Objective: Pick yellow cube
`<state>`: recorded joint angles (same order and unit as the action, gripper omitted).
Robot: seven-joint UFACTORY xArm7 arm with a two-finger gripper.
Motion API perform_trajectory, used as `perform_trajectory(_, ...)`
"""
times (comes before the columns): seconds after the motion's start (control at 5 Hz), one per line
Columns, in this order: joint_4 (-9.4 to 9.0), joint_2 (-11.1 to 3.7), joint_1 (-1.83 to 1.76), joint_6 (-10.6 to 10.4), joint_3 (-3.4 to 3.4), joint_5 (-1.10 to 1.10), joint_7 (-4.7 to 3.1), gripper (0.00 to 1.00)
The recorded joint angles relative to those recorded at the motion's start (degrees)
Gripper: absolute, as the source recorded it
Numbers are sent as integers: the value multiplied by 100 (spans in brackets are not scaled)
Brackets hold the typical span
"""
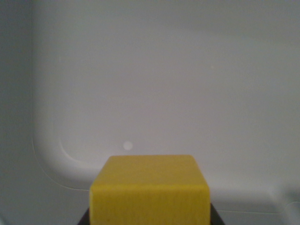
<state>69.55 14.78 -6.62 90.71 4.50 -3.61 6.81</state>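
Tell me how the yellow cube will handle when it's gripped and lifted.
The cube looks solid with crisp, straight edges, so it is probably stiff and won't deform under a squeeze. Its flat faces suggest it should sit steady rather than roll. The matte surface hints at fair grip, though weight cannot be judged. The white tray looks smooth, so a push may slide it.
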Motion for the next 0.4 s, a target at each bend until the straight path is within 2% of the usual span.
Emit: perform_trajectory(0.4,15,10,0,25,0,0,0,100)
